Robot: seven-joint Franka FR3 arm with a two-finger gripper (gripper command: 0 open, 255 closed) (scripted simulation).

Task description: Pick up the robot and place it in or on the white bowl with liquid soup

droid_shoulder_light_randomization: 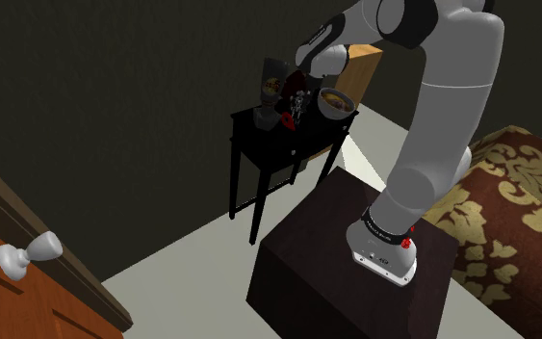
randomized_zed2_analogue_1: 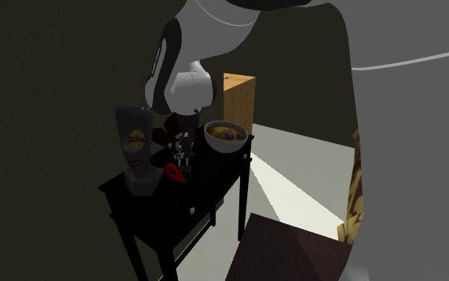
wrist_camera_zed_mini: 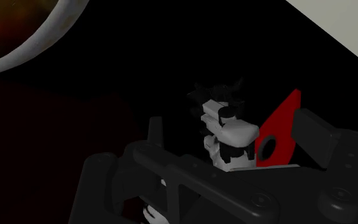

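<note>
The toy robot (wrist_camera_zed_mini: 229, 132), white and grey with black parts and a red piece at its side, stands on a black side table (randomized_zed2_analogue_1: 163, 209). My gripper (wrist_camera_zed_mini: 234, 137) is down over it, open, with one finger on each side; the right finger (wrist_camera_zed_mini: 320, 135) is close to the red piece. In the shoulder view the gripper (droid_shoulder_light_randomization: 302, 90) hangs just above the robot (droid_shoulder_light_randomization: 296, 108). The white bowl (droid_shoulder_light_randomization: 335, 101) of brownish soup sits on the table's corner toward the stand, next to the robot (randomized_zed2_analogue_1: 183, 152). The bowl's rim (wrist_camera_zed_mini: 44, 48) curves past beyond the fingers.
A tall dark bottle (randomized_zed2_analogue_1: 137, 152) with a yellow-red label stands on the table on the robot's far side from the bowl (randomized_zed2_analogue_1: 226, 136). A wooden box (droid_shoulder_light_randomization: 363, 65) stands behind the table. The dark stand (droid_shoulder_light_randomization: 346, 265) and a floral bed cover (droid_shoulder_light_randomization: 519, 207) lie nearer.
</note>
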